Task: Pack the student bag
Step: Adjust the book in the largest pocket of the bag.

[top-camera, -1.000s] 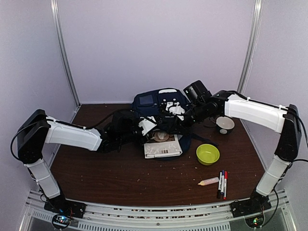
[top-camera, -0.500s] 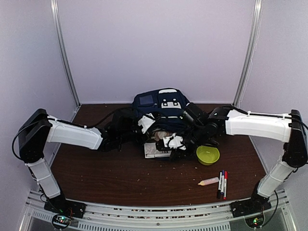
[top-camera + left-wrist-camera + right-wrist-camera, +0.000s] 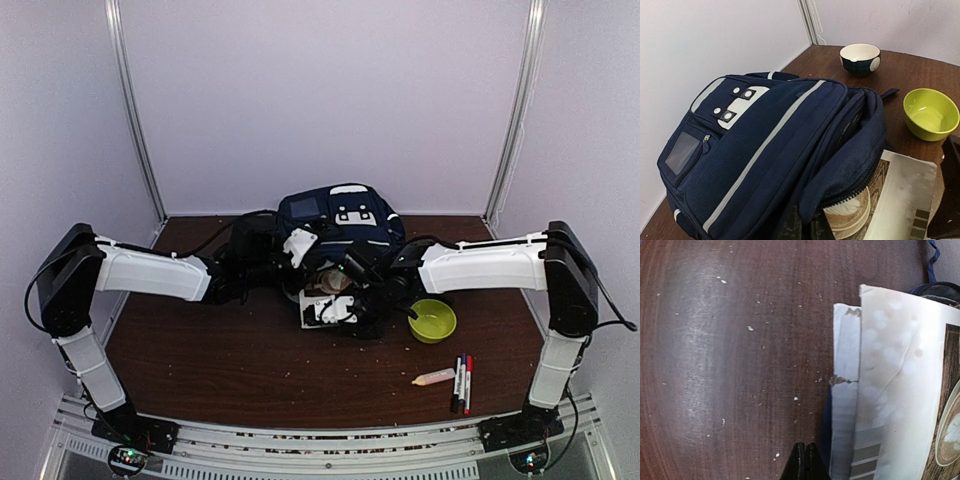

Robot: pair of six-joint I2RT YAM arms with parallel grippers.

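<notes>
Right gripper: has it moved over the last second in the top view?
Yes. The right gripper swung from behind the fixed lime-green bowl, over the navy-blue fabric backpack, forward and leftward to sit level with that bowl.

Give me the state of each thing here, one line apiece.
backpack: main compartment unzipped, flap raised.
left gripper: shut on the backpack's flap edge.
right gripper: shut, holding nothing.
book: closed, lying flat, partly under the flap.
green bowl: upright, empty.
white bowl: upright, looks empty.
markers: capped, lying side by side.
tube: lying on its side.
</notes>
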